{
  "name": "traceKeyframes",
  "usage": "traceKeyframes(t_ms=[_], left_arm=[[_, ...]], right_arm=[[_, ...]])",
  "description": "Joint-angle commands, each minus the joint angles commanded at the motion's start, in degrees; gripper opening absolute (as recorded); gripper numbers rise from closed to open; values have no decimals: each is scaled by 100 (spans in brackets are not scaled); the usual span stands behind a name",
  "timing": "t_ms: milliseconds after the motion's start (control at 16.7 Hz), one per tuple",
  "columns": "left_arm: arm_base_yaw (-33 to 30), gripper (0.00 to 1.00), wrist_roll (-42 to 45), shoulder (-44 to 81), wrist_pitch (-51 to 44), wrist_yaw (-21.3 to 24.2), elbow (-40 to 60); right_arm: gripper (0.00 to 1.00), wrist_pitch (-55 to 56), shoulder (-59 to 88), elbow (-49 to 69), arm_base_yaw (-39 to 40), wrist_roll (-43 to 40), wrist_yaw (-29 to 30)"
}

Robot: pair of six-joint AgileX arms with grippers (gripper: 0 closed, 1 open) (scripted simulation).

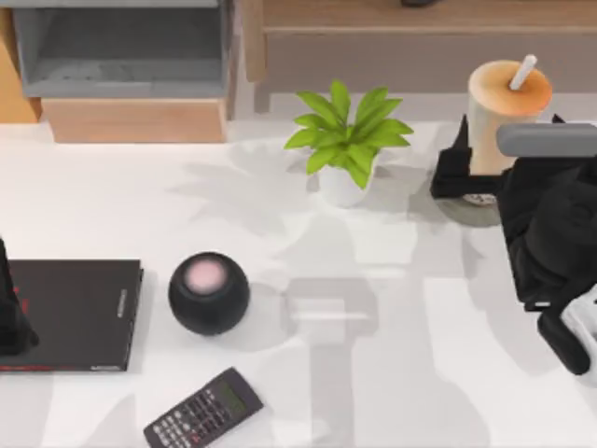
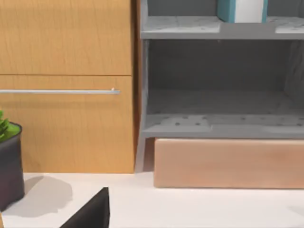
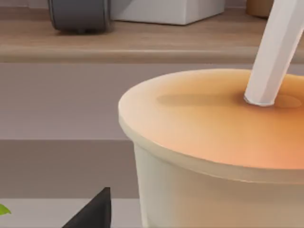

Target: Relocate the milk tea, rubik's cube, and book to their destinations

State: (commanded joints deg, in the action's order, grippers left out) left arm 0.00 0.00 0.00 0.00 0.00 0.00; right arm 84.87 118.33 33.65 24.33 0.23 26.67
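You are looking down on a white table (image 1: 308,373) crossed by soft grey shadows, so the light falls from above. Along its far edge, at the left, stands a grey open shelf unit (image 1: 121,56) on a pale wooden base (image 1: 135,121). From the left wrist view the same shelf (image 2: 218,76) shows two speckled grey boards (the lower compartment is bare), and beside it a wooden cabinet (image 2: 66,95) with a slim metal handle (image 2: 59,91). To the right, behind the table, a long wooden ledge (image 1: 420,19) tops a greyish panel (image 1: 364,65); the right wrist view shows that ledge (image 3: 118,42) too
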Motion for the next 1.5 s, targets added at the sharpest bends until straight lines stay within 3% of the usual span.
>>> traceKeyframes(t_ms=[600, 1020, 1500], left_arm=[[0, 100, 0, 0, 0, 0, 0], [0, 100, 0, 0, 0, 0, 0], [0, 100, 0, 0, 0, 0, 0]], right_arm=[[100, -1208, -1523, -286, 158, 9, 136], [100, -1333, -1618, -274, 120, -20, 128], [100, -3503, -2441, 530, -419, -1029, -812]])
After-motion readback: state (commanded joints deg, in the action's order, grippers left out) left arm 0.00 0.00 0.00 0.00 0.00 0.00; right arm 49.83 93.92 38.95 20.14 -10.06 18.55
